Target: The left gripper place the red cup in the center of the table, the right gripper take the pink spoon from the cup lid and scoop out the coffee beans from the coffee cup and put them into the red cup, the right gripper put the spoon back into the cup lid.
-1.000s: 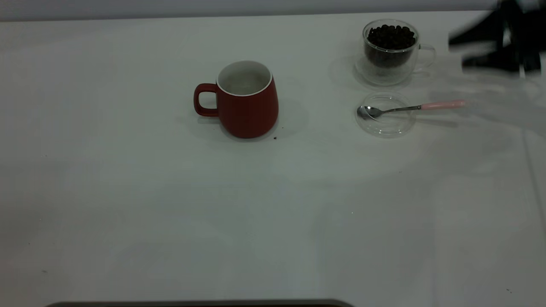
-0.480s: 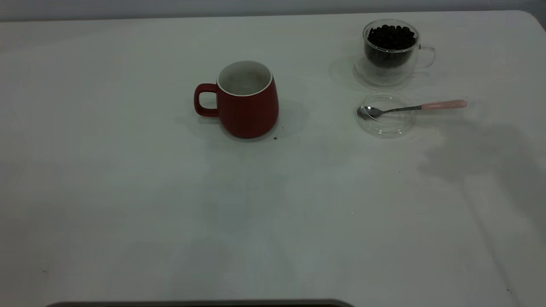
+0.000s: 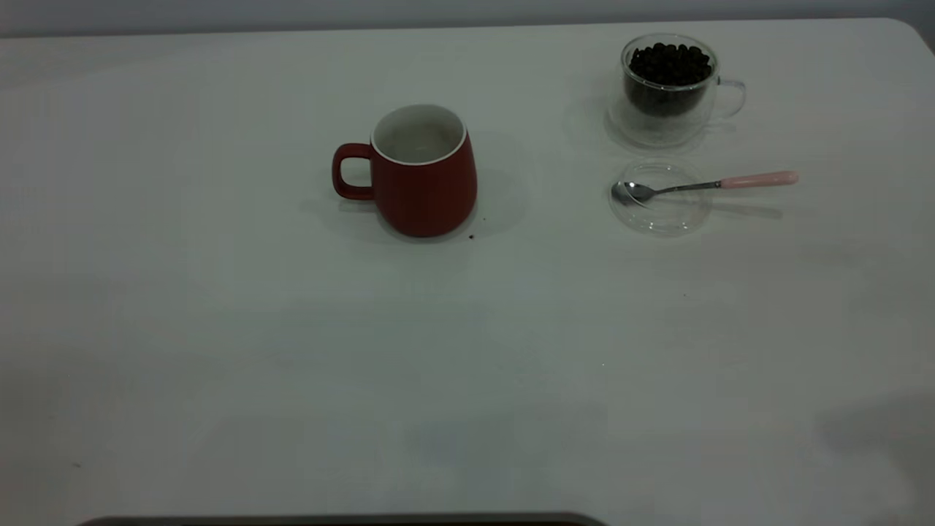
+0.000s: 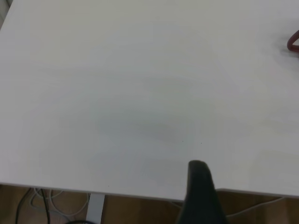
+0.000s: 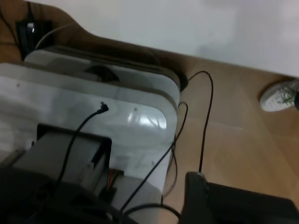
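The red cup [image 3: 421,175] stands upright near the middle of the table [image 3: 467,351], handle to the left; its edge also shows in the left wrist view [image 4: 294,42]. The coffee cup [image 3: 668,91] holds the coffee beans [image 3: 670,64] at the back right. In front of it lies the cup lid [image 3: 661,199]; the pink spoon [image 3: 705,185] rests with its bowl in the lid and its handle pointing right. Neither gripper shows in the exterior view. A dark part of my left gripper [image 4: 201,196] hangs over the table's edge. My right gripper [image 5: 201,200] is off the table, over the floor.
A dark speck [image 3: 471,237] lies by the red cup's base. A dark strip [image 3: 343,520] runs along the table's front edge. The right wrist view shows a white stand [image 5: 93,112] with cables [image 5: 205,116], wooden floor and a shoe [image 5: 279,95].
The right arm's black blur at the far right edge has left the exterior view. Its shadow has slid toward the front right corner. The cups, lid and spoon have not moved.
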Motion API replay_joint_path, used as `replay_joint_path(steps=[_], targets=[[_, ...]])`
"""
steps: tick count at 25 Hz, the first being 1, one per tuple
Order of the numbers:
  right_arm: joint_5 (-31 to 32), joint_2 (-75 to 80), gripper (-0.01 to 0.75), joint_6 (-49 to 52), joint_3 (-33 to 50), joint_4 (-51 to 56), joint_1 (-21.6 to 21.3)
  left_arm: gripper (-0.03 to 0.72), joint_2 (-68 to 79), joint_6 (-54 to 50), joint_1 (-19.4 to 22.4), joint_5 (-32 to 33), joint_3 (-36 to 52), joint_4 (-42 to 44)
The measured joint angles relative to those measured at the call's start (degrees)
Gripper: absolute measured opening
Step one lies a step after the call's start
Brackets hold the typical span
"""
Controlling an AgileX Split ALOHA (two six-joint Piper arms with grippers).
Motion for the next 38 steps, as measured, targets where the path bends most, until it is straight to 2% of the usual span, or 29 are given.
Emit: replay_joint_path(steps=[6,24,38], targets=[[-4.09,-14.35,0.586,0.07,9.08,-1.12,-1.79,0.586,0.00,0.00,0.00,0.00,0.00,0.00],[-2.95,-57.52,0.586,0.11,9.36,-1.15,-1.79,0.586,0.00,0.00,0.00,0.00,0.00,0.00],[-2.48,-58.66,0.586,0.11,9.35,-1.04,-1.79,0.586,0.00,0.00,0.00,0.00,0.00,0.00]])
